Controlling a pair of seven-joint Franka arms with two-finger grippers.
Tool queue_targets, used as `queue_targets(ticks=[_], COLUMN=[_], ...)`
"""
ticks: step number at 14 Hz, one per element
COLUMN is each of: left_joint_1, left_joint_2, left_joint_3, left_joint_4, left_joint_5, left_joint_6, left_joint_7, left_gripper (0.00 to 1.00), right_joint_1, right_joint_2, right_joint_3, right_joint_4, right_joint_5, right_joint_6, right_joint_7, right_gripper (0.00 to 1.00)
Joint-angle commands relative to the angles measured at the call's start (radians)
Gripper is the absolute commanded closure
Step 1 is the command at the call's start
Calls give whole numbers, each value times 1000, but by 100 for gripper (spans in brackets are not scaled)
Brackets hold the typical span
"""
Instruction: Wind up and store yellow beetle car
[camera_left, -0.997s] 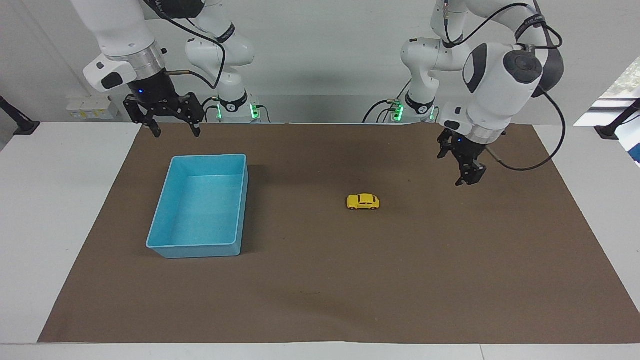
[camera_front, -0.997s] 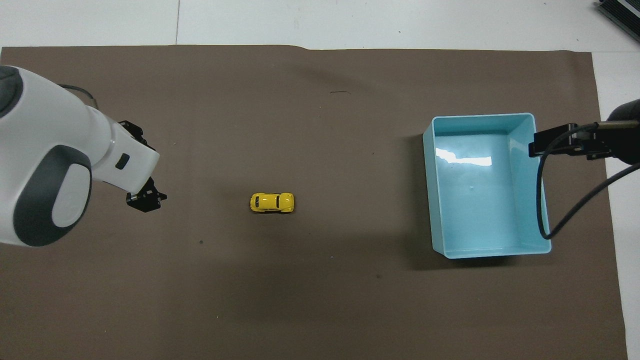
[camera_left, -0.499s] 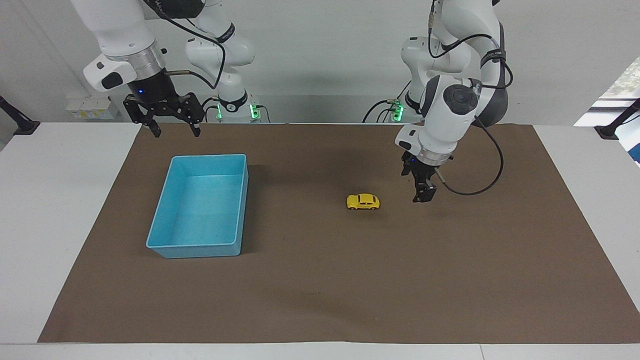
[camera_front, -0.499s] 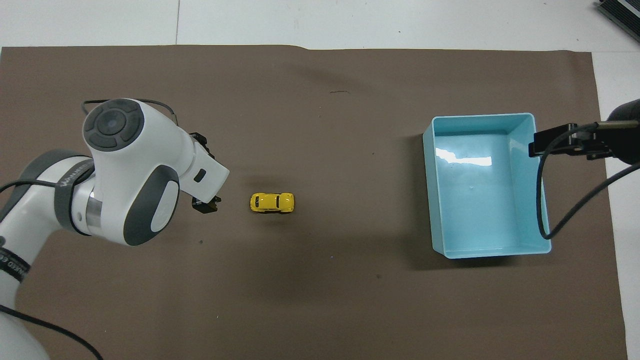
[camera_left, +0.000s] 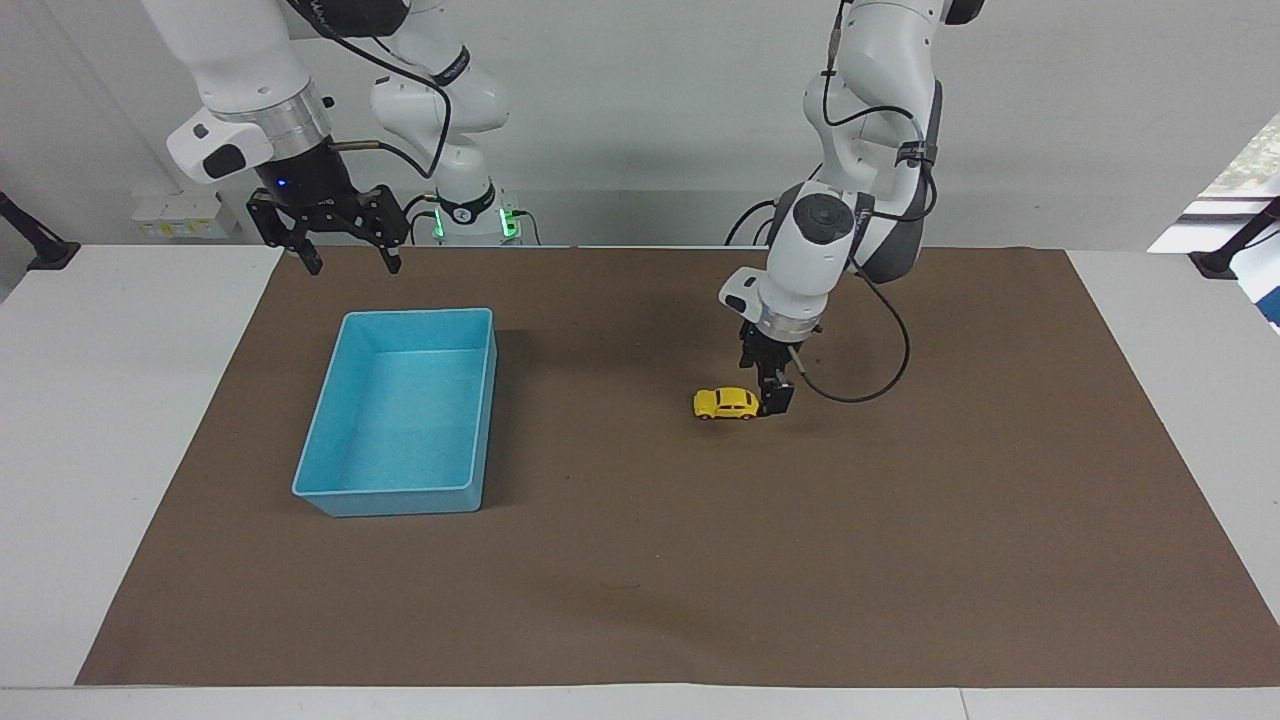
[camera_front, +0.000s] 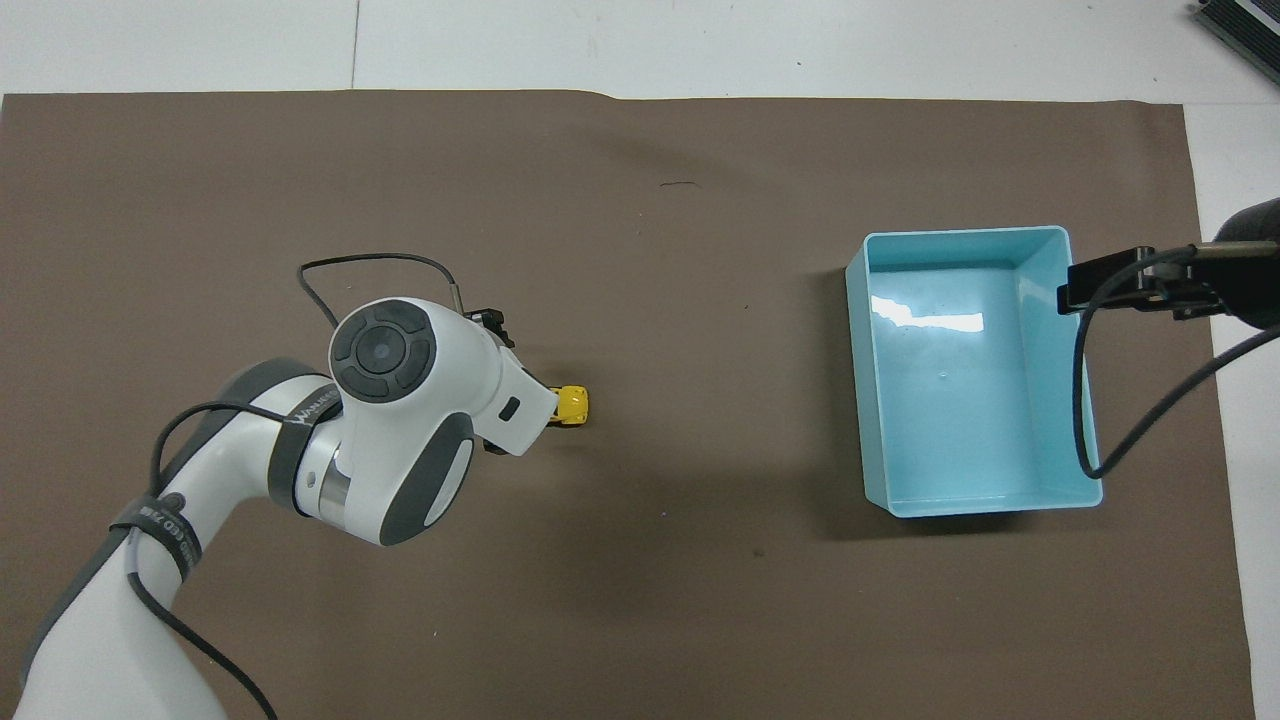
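The yellow beetle car (camera_left: 726, 403) stands on its wheels on the brown mat, mid-table. My left gripper (camera_left: 776, 396) hangs low, just at the car's end that points toward the left arm's end of the table. It is open and holds nothing; whether it touches the car I cannot tell. In the overhead view the left wrist covers most of the car (camera_front: 574, 404), leaving only one yellow end showing. My right gripper (camera_left: 345, 262) waits open in the air over the mat's edge by the blue tray (camera_left: 418, 313).
The blue tray (camera_front: 960, 234) has nothing in it and sits toward the right arm's end of the table. The brown mat (camera_left: 640, 580) covers most of the white table. The right arm's cable (camera_front: 1085, 400) hangs over the tray's rim.
The left arm has swung in from its end of the table and come down beside the car. The car, the tray and the right arm have not moved.
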Motion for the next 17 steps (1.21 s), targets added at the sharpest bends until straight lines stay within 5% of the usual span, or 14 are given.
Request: queue_targets(ticks=[1, 6, 16, 17], left_joint_1=[-49, -66, -69, -71], left_joint_2=[20, 92, 75, 73], left_joint_3=[22, 22, 25, 25], left_joint_4=[-32, -32, -29, -29], left_joint_5=[-14, -14, -14, -14], left_joint_6=[72, 159, 124, 119], left_joint_7=[-32, -52, -63, -63], left_gripper=[0, 0, 0, 6], right_joint_1=[-10, -10, -10, -10], right_joint_2=[-10, -10, -10, -10], right_joint_3=[6, 4, 6, 6], right_joint_4=[-4, -6, -4, -6], right_joint_5=[17, 17, 17, 17], right_joint_6=[-3, -3, -3, -3], right_joint_7=[16, 16, 14, 16], right_gripper=[0, 0, 0, 0])
